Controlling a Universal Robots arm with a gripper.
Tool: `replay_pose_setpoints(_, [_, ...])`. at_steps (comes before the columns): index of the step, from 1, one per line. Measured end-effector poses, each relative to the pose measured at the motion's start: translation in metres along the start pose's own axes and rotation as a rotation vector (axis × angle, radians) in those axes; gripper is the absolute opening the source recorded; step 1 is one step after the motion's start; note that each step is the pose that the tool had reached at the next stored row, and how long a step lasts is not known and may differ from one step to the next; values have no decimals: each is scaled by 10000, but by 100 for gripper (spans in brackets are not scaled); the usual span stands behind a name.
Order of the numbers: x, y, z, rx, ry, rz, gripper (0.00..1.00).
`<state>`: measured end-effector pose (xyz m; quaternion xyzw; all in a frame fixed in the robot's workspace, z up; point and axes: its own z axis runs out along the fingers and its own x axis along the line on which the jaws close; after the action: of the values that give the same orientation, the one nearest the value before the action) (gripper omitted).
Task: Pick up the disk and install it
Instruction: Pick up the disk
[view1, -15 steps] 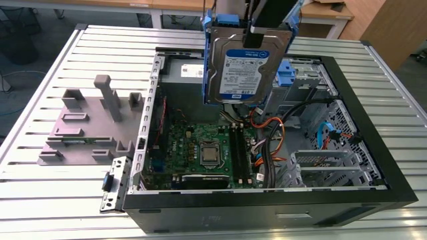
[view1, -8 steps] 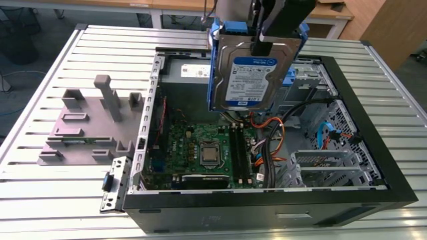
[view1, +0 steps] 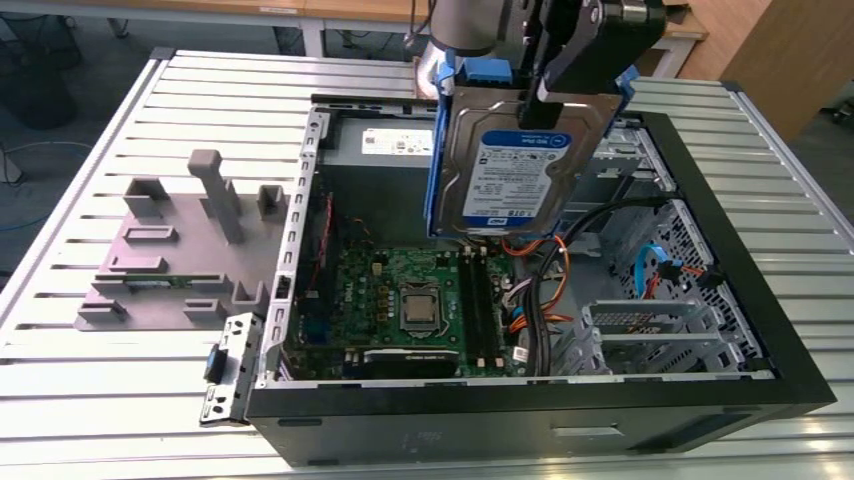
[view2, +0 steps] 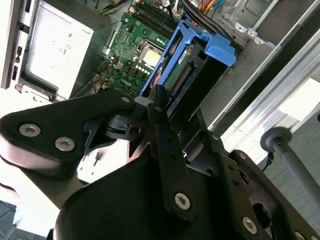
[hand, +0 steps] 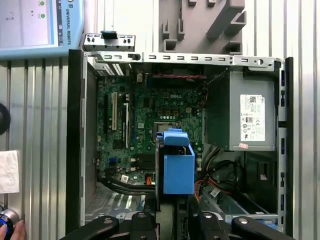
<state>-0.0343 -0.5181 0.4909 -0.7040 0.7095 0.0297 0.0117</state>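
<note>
My gripper (view1: 537, 112) is shut on the disk (view1: 511, 172), a silver-grey hard drive with a white-and-blue label and blue side rails. The disk hangs upright in the air above the open computer case (view1: 534, 405), over the motherboard (view1: 400, 290). In the second wrist view the black fingers (view2: 161, 111) clamp the disk (view2: 192, 70) at its connector end. In the first wrist view the disk (hand: 178, 167) appears edge-on as a blue block over the board, just beyond the gripper (hand: 172, 220).
A grey power-supply box (view1: 380, 145) sits at the case's far end. Metal drive bays (view1: 667, 335) with a blue clip (view1: 650, 270) and loose cables fill the exterior view's right. A grey fixture (view1: 174, 250) stands outside the case. A person's hand (hand: 12, 232) shows at the table edge.
</note>
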Motion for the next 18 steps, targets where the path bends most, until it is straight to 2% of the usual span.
replay_pose_setpoints(11, [8,-2,1,-1,3,0,35])
replay_pose_setpoints(14, [8,-3,1,0,62,0,35])
replay_pose_setpoints(18, [8,-2,1,0,83,1,35])
